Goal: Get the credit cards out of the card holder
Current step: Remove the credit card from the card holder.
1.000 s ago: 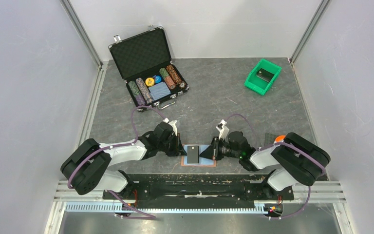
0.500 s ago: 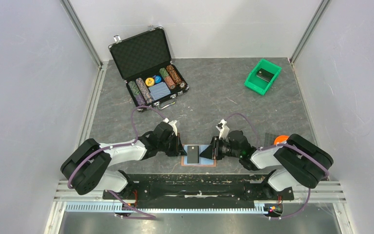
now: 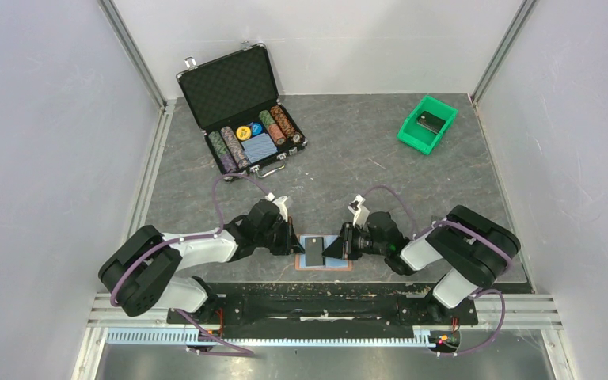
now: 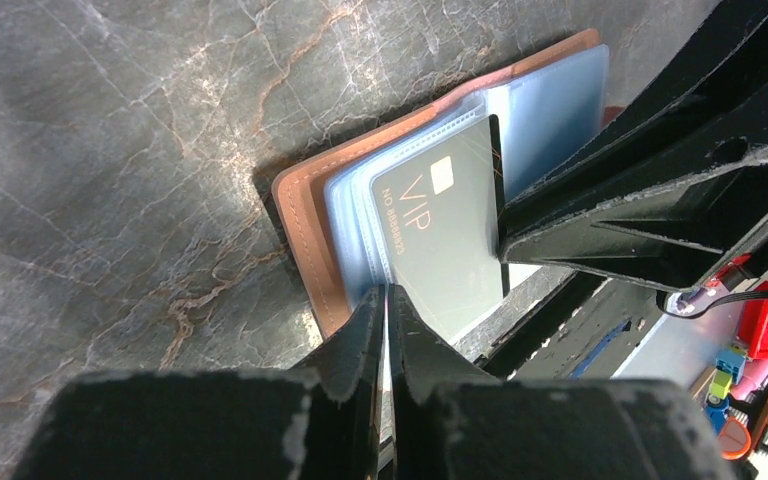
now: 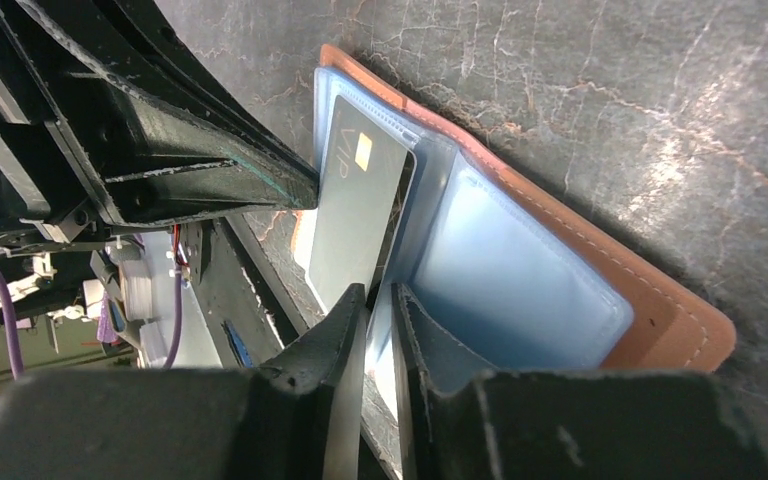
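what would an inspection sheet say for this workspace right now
surface: grey marbled table top, no spills seen
job's things: card holder lies open near the arm bases, blue sleeves fanned; a grey VIP card sits in a clear sleeve, not yet out
clutter: open poker chip case at far left; green bin at far right with a dark item inside
grippers: left gripper pinched on a sleeve edge of the holder; right gripper has a narrow gap with a blue sleeve in it, grip unclear
cables: purple cables loop over both arms, apart from the holder
surroundings: white walls on three sides
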